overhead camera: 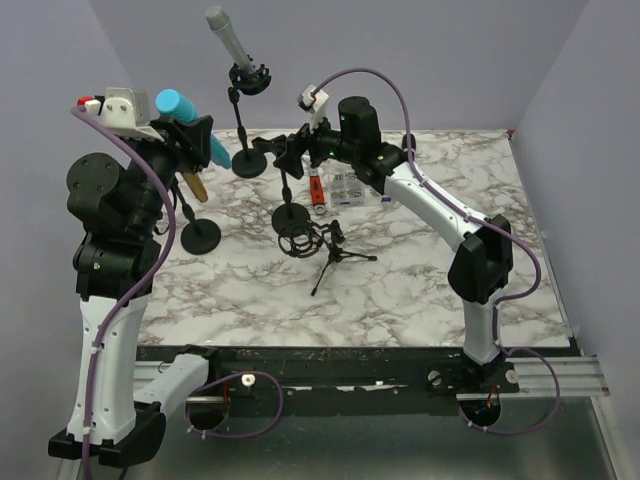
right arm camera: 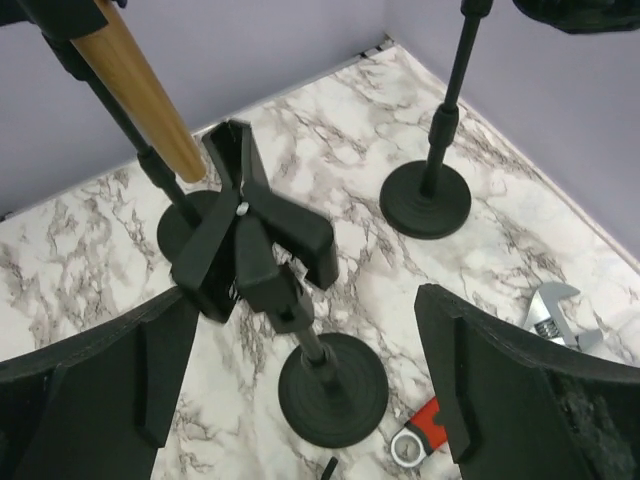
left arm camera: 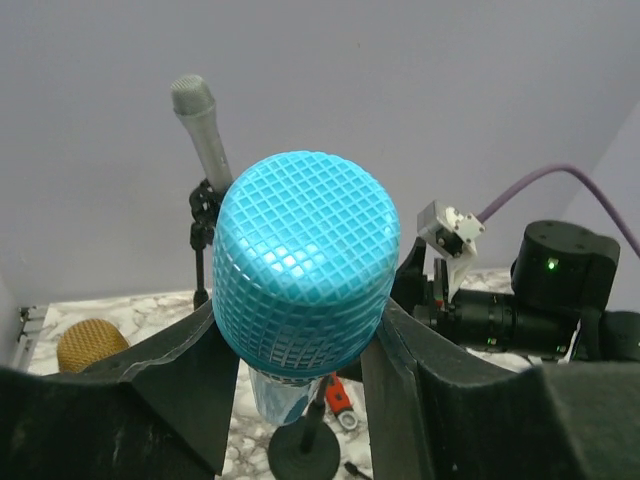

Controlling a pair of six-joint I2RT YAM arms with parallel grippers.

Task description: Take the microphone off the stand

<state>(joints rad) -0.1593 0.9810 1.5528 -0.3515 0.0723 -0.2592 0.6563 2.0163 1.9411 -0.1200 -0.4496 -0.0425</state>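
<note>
Left hand (left arm camera: 298,340): clamped on blue microphone (left arm camera: 305,240). Right hand (right arm camera: 300,380): fingers wide apart, holding nothing; black stand clip (right arm camera: 250,235) just ahead, between them

The white marbled surface (overhead camera: 420,290) carried three round black bases: the left stand base (overhead camera: 203,237), the rear stand base (overhead camera: 250,164) and the middle stand base (overhead camera: 291,217). Just in front of the middle one lay a black ring mount (overhead camera: 298,243) and a small tripod (overhead camera: 335,258). To its right lay a red-handled tool (overhead camera: 316,190) and a wrench (right arm camera: 548,308).
</note>
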